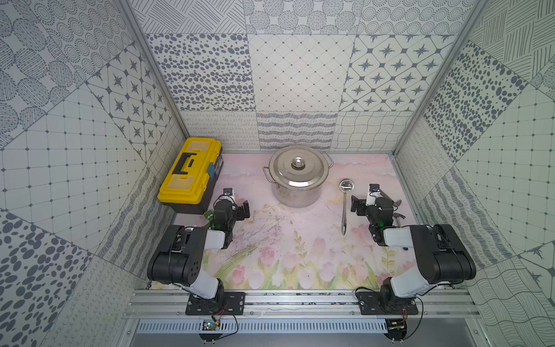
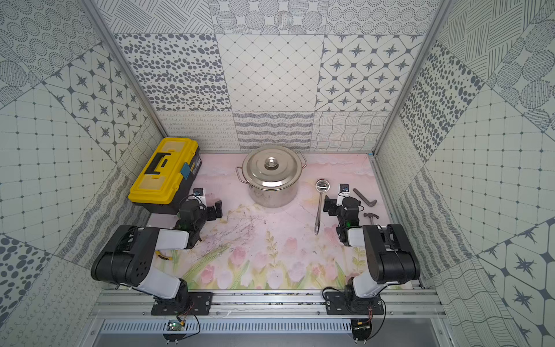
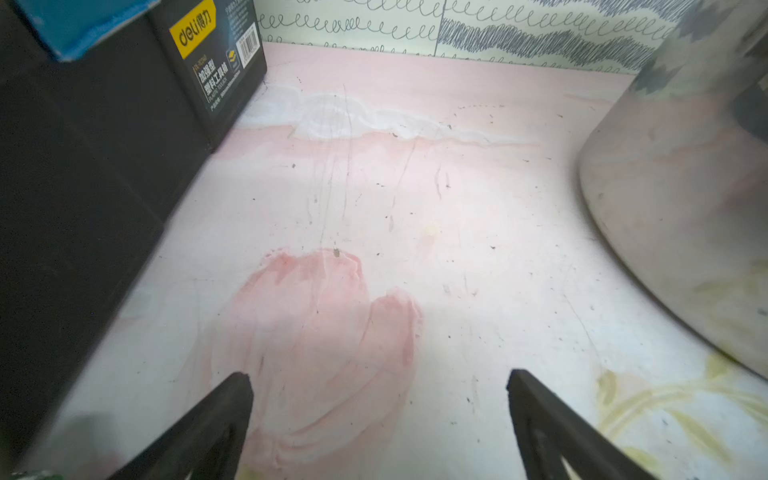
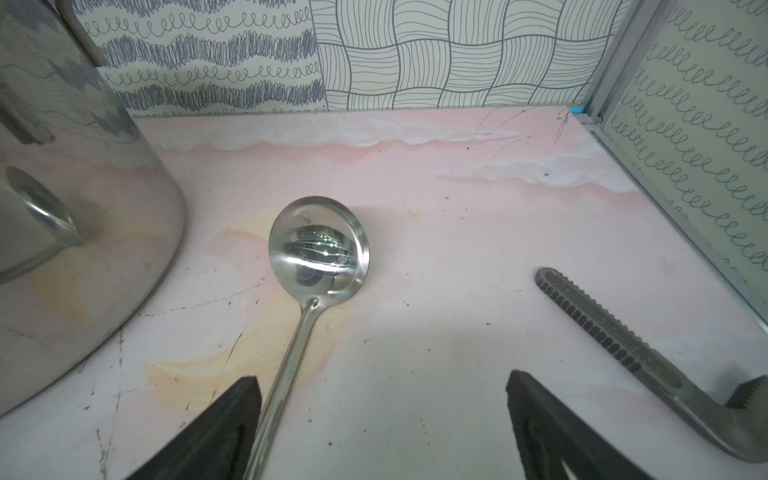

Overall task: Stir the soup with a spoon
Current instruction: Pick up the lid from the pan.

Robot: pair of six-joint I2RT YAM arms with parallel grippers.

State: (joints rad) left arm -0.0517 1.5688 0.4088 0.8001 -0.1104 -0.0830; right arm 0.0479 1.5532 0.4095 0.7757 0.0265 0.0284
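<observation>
Opening step, nothing picked up yet. The spoon is seen lying flat on the mat, untouched. It sits just beside the right gripper, on that gripper's pot-facing side. Its bowl is ahead of the fingertips and its handle runs back close past one finger. Contact with that finger cannot be confirmed, but it is judged apart, since the spoon rests on the mat. The right gripper's jaws are spread fully wide and nothing is held between them. The left gripper is likewise spread wide and empty, with only bare mat between and ahead of its fingers. The toolbox is close on its outer side and the pot is ahead on its inner side. The pot is covered by its lid, so no soup can be seen. The lid is judged to need removal before any stirring, probably by the left gripper, which is nearer its free side. For the right gripper, the next move is judged to be a small shift toward the pot side, so the thin handle is centred between the fingers. A descent and closure on the handle would follow. A low, square grasp is called for, as the handle is slim and shiny and could slip or roll. A wrench lies on the right gripper's far side from the spoon, and a hammer lies behind it. Both are to be ignored.
</observation>
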